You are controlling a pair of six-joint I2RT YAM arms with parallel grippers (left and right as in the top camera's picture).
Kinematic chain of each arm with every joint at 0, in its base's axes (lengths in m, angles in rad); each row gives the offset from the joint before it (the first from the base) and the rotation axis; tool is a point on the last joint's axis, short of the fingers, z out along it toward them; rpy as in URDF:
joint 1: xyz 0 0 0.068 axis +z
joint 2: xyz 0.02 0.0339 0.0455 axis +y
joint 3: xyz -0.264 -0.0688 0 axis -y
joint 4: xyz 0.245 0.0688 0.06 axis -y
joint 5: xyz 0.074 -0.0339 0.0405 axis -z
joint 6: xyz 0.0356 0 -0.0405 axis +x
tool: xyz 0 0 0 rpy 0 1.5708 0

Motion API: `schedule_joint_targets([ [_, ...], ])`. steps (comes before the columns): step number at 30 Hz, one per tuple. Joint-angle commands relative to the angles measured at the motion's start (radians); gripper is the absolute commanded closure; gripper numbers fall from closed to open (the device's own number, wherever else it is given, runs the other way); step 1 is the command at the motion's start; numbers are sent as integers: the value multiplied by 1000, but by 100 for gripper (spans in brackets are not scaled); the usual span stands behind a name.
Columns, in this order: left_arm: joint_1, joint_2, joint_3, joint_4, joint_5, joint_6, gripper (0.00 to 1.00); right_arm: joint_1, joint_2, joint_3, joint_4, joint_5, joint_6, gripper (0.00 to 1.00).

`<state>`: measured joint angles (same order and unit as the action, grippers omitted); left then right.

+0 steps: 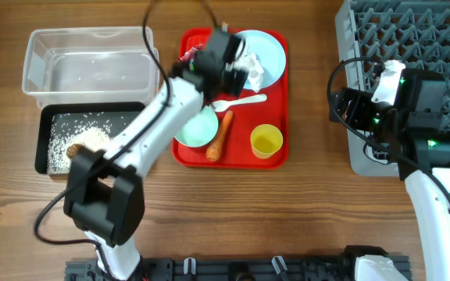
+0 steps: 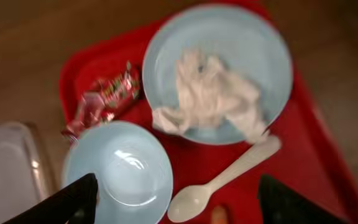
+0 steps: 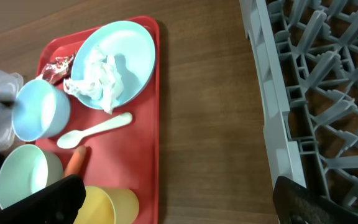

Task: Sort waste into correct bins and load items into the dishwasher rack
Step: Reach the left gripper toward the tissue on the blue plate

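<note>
On the red tray [image 1: 276,94], the pale blue plate [image 2: 241,43] holds crumpled tissue [image 2: 210,93]. A red candy wrapper [image 2: 104,99], a pale blue bowl [image 2: 117,171], the white spoon [image 2: 222,180] and the carrot [image 1: 221,134] lie beside it. A second bowl [image 1: 198,129] and the yellow cup [image 1: 266,142] stand at the tray's front. My left gripper [image 2: 179,205] is open above the tray, its left finger at the first bowl's rim. My right gripper [image 3: 185,205] is open and empty at the left edge of the grey rack [image 3: 316,93].
The clear bin [image 1: 88,62] stands at the far left, empty. The black bin [image 1: 53,117] in front of it holds rice [image 1: 92,133] and a brown lump [image 1: 74,151]. The rack [image 1: 428,31] fills the right side.
</note>
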<state>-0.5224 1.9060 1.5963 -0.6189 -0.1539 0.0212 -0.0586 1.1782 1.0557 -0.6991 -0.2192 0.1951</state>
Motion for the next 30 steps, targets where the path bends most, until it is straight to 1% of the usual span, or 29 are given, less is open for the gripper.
schedule_joint_targets([
  [1,39,-36,284,-60,60,-6,14,3,5,23,3,17,-12,0],
  [4,79,-25,322,3,60,-6,13,3,5,23,2,17,-12,0],
  [7,134,14,323,69,61,-6,12,3,5,23,-1,17,-12,0],
  [9,171,67,323,102,62,-6,11,3,5,23,-1,17,-12,0],
  [12,209,158,323,139,116,-6,11,3,5,23,-1,17,-12,0],
  [16,225,266,323,180,143,-6,12,3,5,23,-3,17,-12,0],
  [26,214,381,322,157,143,-6,14,3,5,23,-5,17,-12,0],
  [30,214,403,322,132,192,-6,12,3,5,23,-5,17,-13,0],
])
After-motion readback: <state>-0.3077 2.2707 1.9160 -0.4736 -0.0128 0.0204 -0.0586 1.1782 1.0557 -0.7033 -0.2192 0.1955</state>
